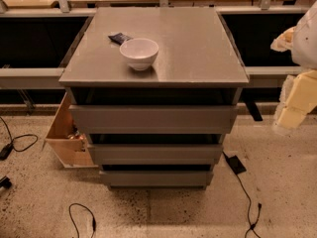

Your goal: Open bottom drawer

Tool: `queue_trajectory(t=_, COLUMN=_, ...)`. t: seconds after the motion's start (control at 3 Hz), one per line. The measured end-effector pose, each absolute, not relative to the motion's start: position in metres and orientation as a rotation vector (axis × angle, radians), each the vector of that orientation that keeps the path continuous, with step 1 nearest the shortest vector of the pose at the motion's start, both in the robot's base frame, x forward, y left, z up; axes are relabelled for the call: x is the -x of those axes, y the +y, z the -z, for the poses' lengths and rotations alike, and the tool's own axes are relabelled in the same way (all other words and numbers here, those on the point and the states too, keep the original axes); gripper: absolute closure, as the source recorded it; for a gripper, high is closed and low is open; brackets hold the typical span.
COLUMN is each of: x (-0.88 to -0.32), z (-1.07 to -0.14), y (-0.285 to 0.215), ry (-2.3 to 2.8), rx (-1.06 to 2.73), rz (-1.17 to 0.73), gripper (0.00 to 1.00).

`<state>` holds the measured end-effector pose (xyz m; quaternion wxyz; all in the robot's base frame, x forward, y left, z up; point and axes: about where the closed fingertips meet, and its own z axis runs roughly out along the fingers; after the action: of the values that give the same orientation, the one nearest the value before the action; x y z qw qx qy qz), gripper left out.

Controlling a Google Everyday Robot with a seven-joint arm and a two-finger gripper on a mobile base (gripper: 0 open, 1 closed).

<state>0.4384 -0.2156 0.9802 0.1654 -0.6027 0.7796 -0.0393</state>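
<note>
The grey cabinet [153, 48] stands in the middle of the camera view with three drawers stacked down its front. The bottom drawer [156, 177] is the lowest and narrowest-looking grey front, plain and without a handle. It sits pushed in, with only a dark gap above it. My gripper [296, 103] is a cream-coloured shape at the right edge. It hangs higher than the top drawer, well to the right of the cabinet, and touches nothing.
A white bowl [139, 53] and a small dark packet [120, 37] lie on the cabinet top. A light wooden box [67, 133] leans at the cabinet's left side. Black cables [81, 217] and a power adapter [236, 164] lie on the speckled floor.
</note>
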Motion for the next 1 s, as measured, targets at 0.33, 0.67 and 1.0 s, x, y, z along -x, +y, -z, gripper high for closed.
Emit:
queue_trajectory(t=0.33, x=-0.438, z=-0.980, y=-0.216, ry=2.221, rx=1.717, rz=0.112, gripper=0.00)
queue_trajectory(t=0.67, x=-0.433, z=-0.945, y=-0.226, ry=2.238, rx=1.681, rz=0.154, gripper=0.00)
queue_trajectory(t=1.0, x=-0.427, z=-0.891, y=-0.240, ry=2.275, rx=1.642, rz=0.189, gripper=0.00)
